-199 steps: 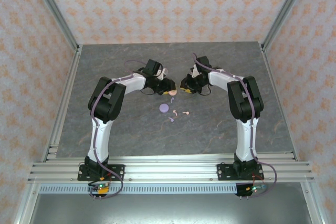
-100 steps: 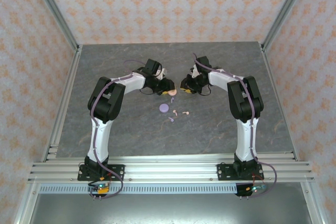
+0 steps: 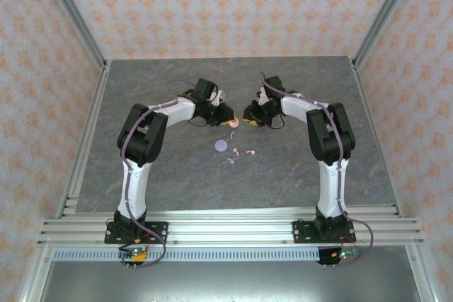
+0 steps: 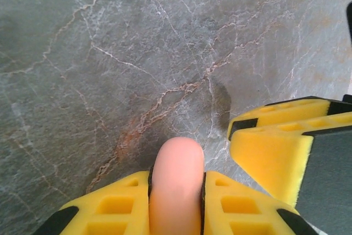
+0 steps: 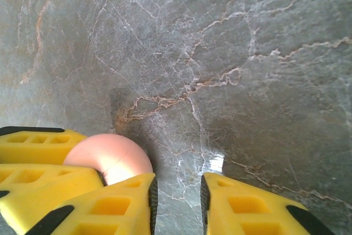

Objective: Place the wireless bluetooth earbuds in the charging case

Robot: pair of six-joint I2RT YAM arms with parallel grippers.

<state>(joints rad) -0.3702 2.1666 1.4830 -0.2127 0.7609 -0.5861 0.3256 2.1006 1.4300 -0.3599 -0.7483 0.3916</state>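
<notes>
- Left claw (image 4: pixel 176 182) is clamped on a pale pink rounded plastic case (image 4: pixel 177 155).
- Right claw (image 5: pixel 177 185) stands slightly apart and empty, just beside that case.
- Tiny pink and lavender stemmed earbuds (image 3: pixel 238 151) lie on the grey marbled desk (image 3: pixel 177 175), near a round lavender case (image 3: pixel 221 146).

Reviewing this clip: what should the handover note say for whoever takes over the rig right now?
Left tool: shut on the pink case, gripped edge-on.
Right tool: slightly open, empty, close beside that case.
Lavender case: on the table, nearer the arm bases, with earbuds lying loose next to it.
Done: pink case picked up; no earbud visibly seated.
Left: open the case, then place the earbuds inside.
</notes>
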